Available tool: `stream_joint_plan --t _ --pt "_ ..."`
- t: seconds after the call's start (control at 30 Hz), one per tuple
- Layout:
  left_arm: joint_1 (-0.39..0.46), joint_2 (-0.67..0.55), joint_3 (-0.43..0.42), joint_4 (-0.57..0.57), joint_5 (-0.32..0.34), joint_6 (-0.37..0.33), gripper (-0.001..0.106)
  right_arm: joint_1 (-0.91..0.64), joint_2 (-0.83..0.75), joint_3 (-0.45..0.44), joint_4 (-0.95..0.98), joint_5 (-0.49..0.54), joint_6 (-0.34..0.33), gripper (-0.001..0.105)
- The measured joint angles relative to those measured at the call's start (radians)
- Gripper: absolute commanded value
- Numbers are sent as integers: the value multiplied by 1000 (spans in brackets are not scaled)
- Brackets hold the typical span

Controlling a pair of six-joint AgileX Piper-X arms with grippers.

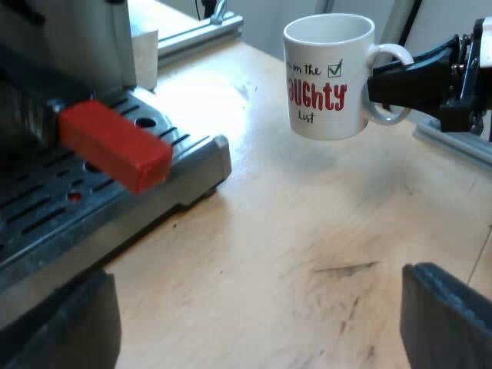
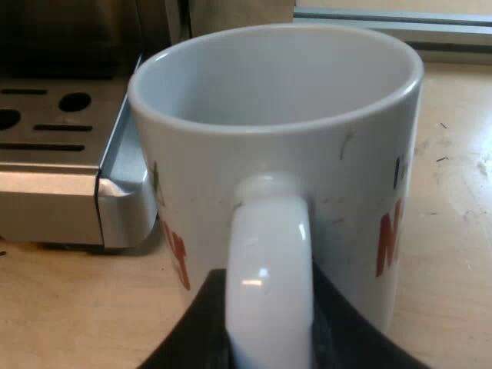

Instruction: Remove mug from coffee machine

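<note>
Red plastic at the machine's front: the red end [image 1: 115, 146] of the holder's handle, jutting from the espresso machine [image 1: 69, 46] out over the slotted drip tray [image 1: 192, 157]. Past the tray's corner, pale wooden table [image 1: 292, 238], scuffed with a few dark streaks. Farther along, well apart from the tray, the white mug [image 1: 327, 77], upright, off the machine altogether, lettered in red and black beside a green ticked box. Soft shadow on the wood under it; base touching the table or just above it, impossible to tell. At the mug's handle, on the side turned away from the machine, the right gripper [image 1: 380, 86], black fingers clamped on the white loop. Behind that gripper, a grey metal rail [image 1: 453, 142]. Nearest the left wrist camera, the left gripper [image 1: 257, 330], low over the table near the tray's front edge, fingers [image 1: 450, 319] spread wide, holding nothing, bare wood between them.

Seen from the right wrist: drip tray [image 2: 54, 161] with its rounded metal corner behind the mug [image 2: 307, 100], slots and round holes in the grate. Mug mouth open to the camera, inside plain white, red lettering curving round both flanks. Handle facing the camera square on, right gripper [image 2: 269, 342] closed on it, one black finger [image 2: 188, 338] pressed to each side. Beyond the mug, more pale table [image 2: 457, 192] and another length of rail [image 2: 384, 15].
</note>
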Motion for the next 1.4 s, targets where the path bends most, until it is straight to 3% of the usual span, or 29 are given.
stream_joint_plan --t 0.2,0.53,0.7,0.9,1.07,1.1,1.17,1.4 --pt "0 1 23 -2 -91 4 77 0 0 76 -117 11 -44 0" --pt "0 1 35 -38 -98 4 77 0 0 144 -263 15 -98 0" --pt "0 1 35 -38 -98 4 77 -97 0 177 -340 -5 -103 0" --pt "0 1 35 -38 -98 4 77 -376 24 202 -446 -271 -179 0" --pt "0 1 35 -38 -98 4 77 -392 33 203 -456 -298 -189 0" --pt "0 1 35 -38 -98 4 77 -549 120 206 -544 -441 -250 0" --pt "0 1 35 -38 -93 4 77 -599 177 207 -601 -508 -255 0" --pt "0 1 35 -56 -45 4 77 -663 476 209 -965 -641 -379 0"
